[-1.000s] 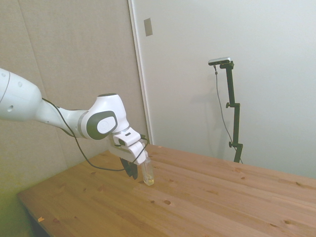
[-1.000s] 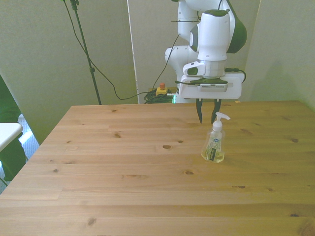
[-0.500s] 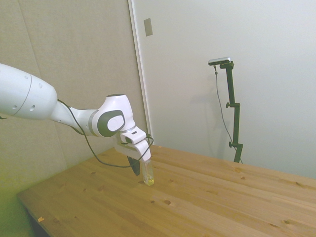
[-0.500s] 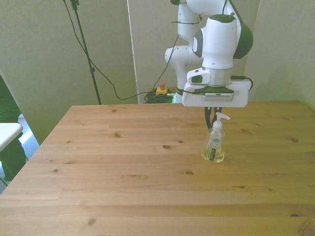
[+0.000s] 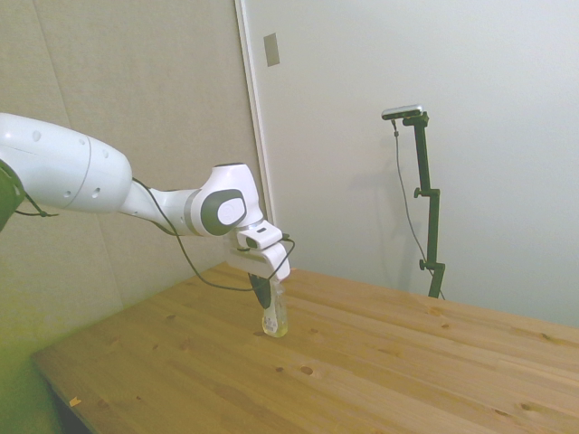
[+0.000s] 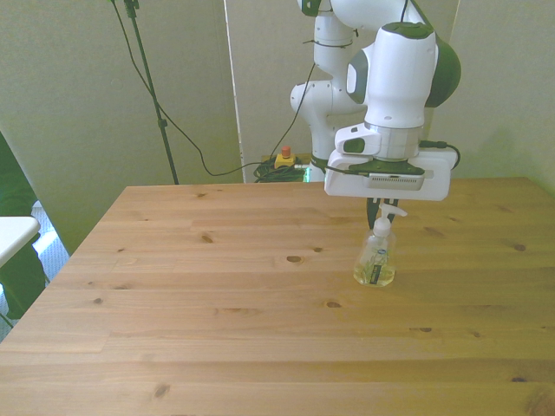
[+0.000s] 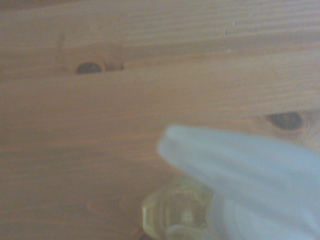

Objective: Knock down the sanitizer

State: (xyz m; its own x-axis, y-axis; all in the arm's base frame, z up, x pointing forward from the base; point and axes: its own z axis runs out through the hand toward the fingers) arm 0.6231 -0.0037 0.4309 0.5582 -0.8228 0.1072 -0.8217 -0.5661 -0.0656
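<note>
The broad wooden plank table [image 6: 217, 295] fills the scene, knots dotted across its pale boards, and over it the white jointed robot arm [image 5: 136, 194] stretches out low from the side view's left. Its two-finger gripper [image 6: 378, 210] hangs right at the pump top, dark fingers [image 5: 261, 291] pointing down behind the bottle's neck; whether they are apart or together cannot be told from here, as the white wrist block covers most of them. The sanitizer, a small slim clear plastic bottle with a white pump nozzle [image 6: 375, 256], sits on the table toward the front view's right, and in the side view [image 5: 275, 315] it is tilted, top leaning away from the gripper's fingers and base with its little pool of yellowish liquid still on the wood. Up close, the wrist view shows the blurred white nozzle [image 7: 240, 165] looming over the bottle's yellowish shoulder, with wood grain behind.
</note>
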